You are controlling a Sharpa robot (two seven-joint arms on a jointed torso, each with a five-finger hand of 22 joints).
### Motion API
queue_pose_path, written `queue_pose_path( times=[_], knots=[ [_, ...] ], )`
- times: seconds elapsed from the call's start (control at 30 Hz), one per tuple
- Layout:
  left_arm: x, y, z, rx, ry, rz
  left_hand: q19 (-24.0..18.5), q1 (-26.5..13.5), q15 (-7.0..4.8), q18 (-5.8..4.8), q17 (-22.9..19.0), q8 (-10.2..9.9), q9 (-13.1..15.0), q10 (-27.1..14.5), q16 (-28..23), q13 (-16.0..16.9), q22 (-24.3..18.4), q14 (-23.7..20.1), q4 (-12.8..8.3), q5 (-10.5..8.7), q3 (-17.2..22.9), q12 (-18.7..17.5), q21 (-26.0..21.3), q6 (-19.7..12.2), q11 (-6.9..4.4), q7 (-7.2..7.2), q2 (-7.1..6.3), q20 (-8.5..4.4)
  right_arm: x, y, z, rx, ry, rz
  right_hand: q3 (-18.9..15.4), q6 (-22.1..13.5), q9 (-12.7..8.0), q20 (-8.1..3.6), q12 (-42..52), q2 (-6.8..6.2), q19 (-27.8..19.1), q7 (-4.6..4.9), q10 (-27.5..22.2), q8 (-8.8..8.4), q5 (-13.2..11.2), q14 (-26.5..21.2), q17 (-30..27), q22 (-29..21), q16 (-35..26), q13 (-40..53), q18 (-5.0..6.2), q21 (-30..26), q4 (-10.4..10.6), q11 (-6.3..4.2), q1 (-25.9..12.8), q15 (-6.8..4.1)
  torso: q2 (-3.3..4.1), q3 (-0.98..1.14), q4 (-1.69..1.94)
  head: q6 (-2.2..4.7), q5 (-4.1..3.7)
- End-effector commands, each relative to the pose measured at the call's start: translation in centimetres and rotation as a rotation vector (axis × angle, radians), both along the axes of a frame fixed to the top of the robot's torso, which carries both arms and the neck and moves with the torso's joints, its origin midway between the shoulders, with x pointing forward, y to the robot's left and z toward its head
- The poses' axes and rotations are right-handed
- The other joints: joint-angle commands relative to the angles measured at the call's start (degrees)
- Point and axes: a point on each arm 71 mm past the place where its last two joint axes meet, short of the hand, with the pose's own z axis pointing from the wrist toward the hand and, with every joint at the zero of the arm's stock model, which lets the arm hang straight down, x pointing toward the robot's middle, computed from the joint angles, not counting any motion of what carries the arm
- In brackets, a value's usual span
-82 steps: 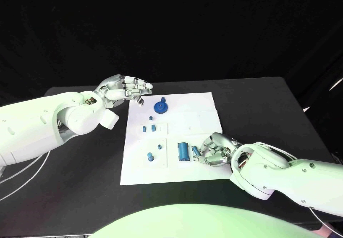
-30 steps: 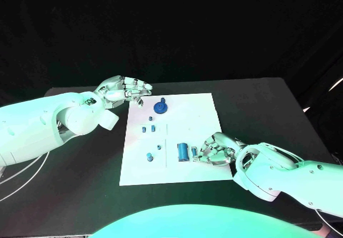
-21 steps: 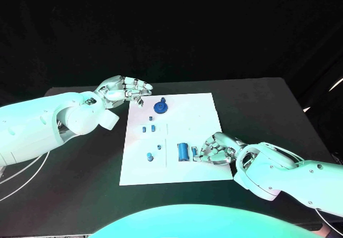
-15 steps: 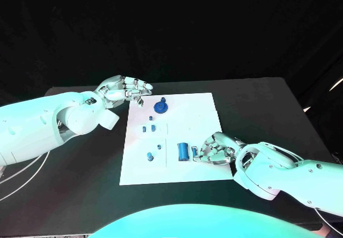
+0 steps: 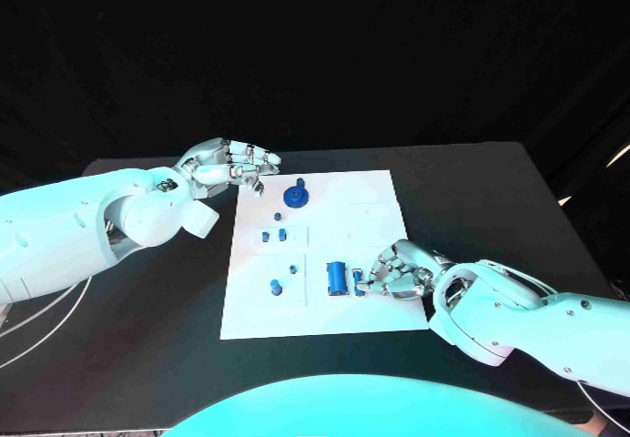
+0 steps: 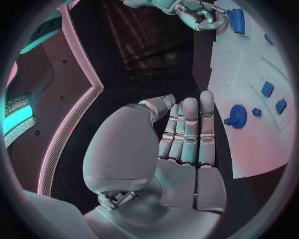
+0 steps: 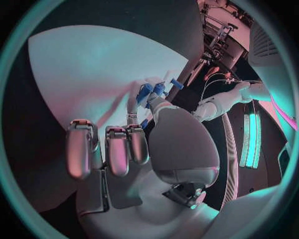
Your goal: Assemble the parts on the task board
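Note:
The white task board (image 5: 357, 208) lies mid-table. My right hand (image 5: 395, 271) hovers over its near right part and pinches a small blue part (image 5: 359, 277) between thumb and finger, right beside the blue cylinder (image 5: 338, 276). The right wrist view shows that pinched part (image 7: 151, 91) at the fingertips over the board (image 7: 81, 74). My left hand (image 5: 234, 165) hovers off the board's far left corner, holding nothing; in its wrist view the fingers (image 6: 187, 132) lie side by side. A blue round knobbed part (image 5: 296, 194) sits close to it on the board, seen also as the knobbed part (image 6: 237, 115).
Several small blue parts stand on the board's left half: a peg (image 5: 279, 217), a pair (image 5: 272, 236), and two more (image 5: 291, 269) (image 5: 275, 288). Black table (image 5: 499, 200) surrounds the board. The left wrist view shows my right hand (image 6: 199, 13) far off by the cylinder (image 6: 236, 20).
My right hand's fingers have shifted slightly by the blue cylinder, still pinching the small part. The left hand has stayed where it was.

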Motion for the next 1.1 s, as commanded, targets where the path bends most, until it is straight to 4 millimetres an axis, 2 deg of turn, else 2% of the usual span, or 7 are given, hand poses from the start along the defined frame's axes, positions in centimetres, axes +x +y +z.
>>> queue_pose_path(
  times=[0.03,0.47,0.67,1.1],
  knots=[
    [-0.09,-0.21,0.08,-0.009,-0.001,-0.018,0.11,0.39,-0.08,0.4,-0.08,0.25,0.01,0.04,-0.19,-0.09,0.06,-0.27,-0.02,0.37,0.31,0.28,0.35,0.34,-0.17,-0.09,0.25,0.03,0.08,0.07,0.01,-0.004,-0.009,0.001,-0.4,-0.06,-0.05,-0.22,0.05,0.44,3.84,-0.14,2.77,0.31,-0.08,5.16,10.77,12.62,0.01,11.34,-0.31,0.14,0.06,-0.3,0.03,-0.25,-0.03,-0.02,-0.05,0.0,0.0],
    [-0.1,-0.23,0.08,-0.009,0.0,-0.019,0.08,0.34,-0.08,0.39,-0.09,0.26,0.01,0.09,-0.2,-0.1,0.12,-0.26,-0.02,0.37,0.39,0.31,0.41,0.38,-0.18,-0.1,0.33,0.03,0.18,0.48,-0.16,-0.019,-0.003,0.019,-0.52,-0.2,-0.21,-0.28,-0.07,-0.36,3.81,-0.32,2.71,0.41,-0.32,5.15,10.75,12.6,-0.01,11.3,-0.28,0.02,-0.68,-0.45,3.64,-0.35,-0.03,-0.02,-0.02,0.0,-0.01],
    [-0.1,-0.19,0.07,-0.008,0.0,-0.019,0.08,0.34,-0.08,0.39,-0.09,0.26,0.01,0.09,-0.2,-0.1,0.12,-0.26,-0.02,0.37,0.39,0.31,0.41,0.38,-0.18,-0.1,0.33,0.03,0.18,0.47,0.04,0.001,-0.02,0.013,-1.37,-0.07,-0.31,-0.25,0.01,-0.06,3.83,-0.15,2.75,0.48,-0.04,5.16,10.75,12.61,-0.01,11.34,-0.3,0.06,0.08,-0.32,2.35,-0.27,-0.05,0.0,-0.03,0.0,0.07],
    [-0.11,-0.15,0.07,-0.008,0.0,-0.019,0.08,0.34,-0.08,0.39,-0.09,0.26,0.01,0.09,-0.2,-0.1,0.12,-0.26,-0.02,0.37,0.39,0.31,0.41,0.38,-0.18,-0.1,0.33,0.03,-0.33,0.52,0.35,0.03,-0.013,0.032,-2.29,-0.05,-0.4,-0.21,0.02,0.31,3.83,-0.13,2.77,0.53,0.34,5.16,10.77,12.6,0.01,11.35,-0.29,0.04,0.12,-0.29,1.0,-0.24,-0.03,0.01,-0.05,0.0,0.12]
  ],
)
